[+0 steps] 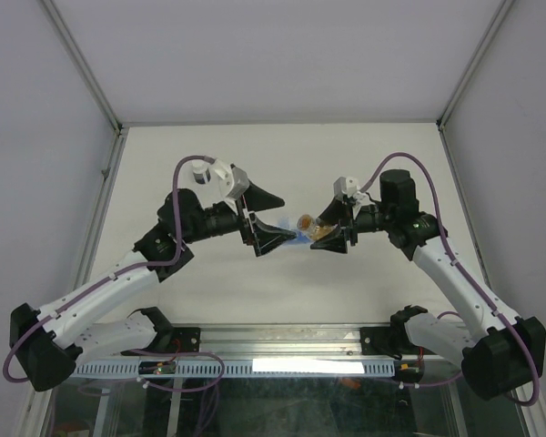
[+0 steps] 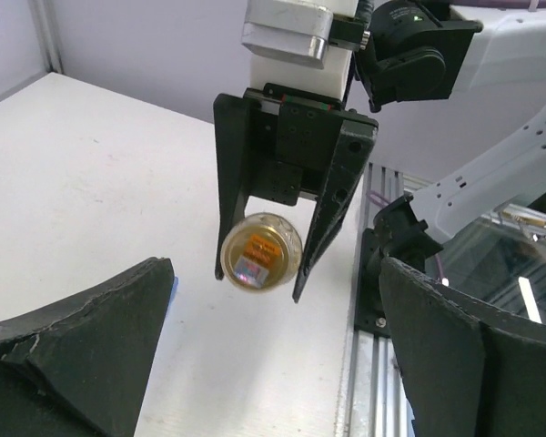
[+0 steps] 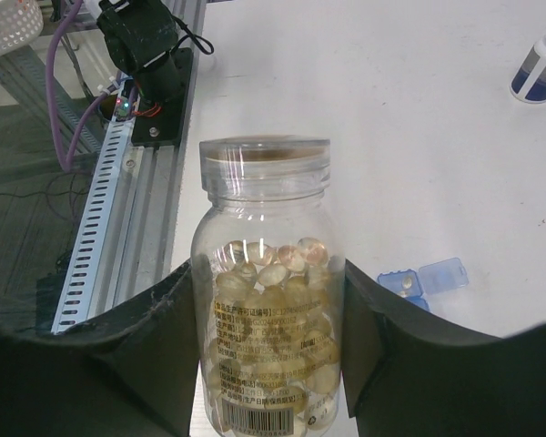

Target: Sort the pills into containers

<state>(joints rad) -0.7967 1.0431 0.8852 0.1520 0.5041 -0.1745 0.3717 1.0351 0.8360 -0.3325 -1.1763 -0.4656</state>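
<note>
Right gripper (image 1: 328,228) around an amber-filled bottle (image 1: 306,222) above the white table (image 1: 255,164), left gripper (image 1: 266,218) splayed wide just beside.

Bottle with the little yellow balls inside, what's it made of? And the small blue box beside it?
The bottle looks like clear, shiny plastic, though it could be glass: you can see the pills right through it, and light glints on its cap. The blue box looks like thin see-through blue plastic, with a little flip lid standing open.

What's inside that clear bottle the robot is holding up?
Pale amber capsules piled in the bottle, with empty space above them under the closed lid. The printed label hides much of the lower pile.
</note>
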